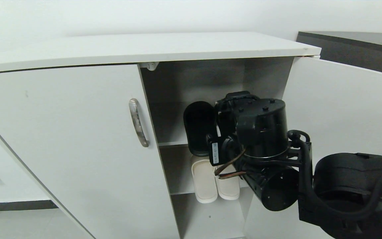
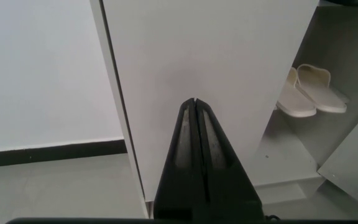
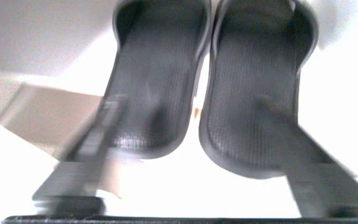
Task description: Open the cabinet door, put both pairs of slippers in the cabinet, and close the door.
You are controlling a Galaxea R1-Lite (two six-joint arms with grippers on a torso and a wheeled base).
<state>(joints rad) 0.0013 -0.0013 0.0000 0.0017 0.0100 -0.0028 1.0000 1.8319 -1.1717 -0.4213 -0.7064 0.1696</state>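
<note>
Cabinet [image 1: 144, 48] with right door [image 1: 340, 109] open: black slippers [image 3: 157, 81] lie on the upper shelf [image 1: 172, 143] just ahead of the right end effector [image 3: 190, 102], which is spread wide; white slippers [image 1: 211, 181] rest one shelf below it. Left end effector [image 2: 194, 104], pressed closed and empty, faces the closed left door [image 1: 61, 132]

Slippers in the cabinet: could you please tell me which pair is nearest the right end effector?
The black pair, on the upper shelf: the right end effector sits directly before it. The white pair lies a shelf lower, away from it.
</note>
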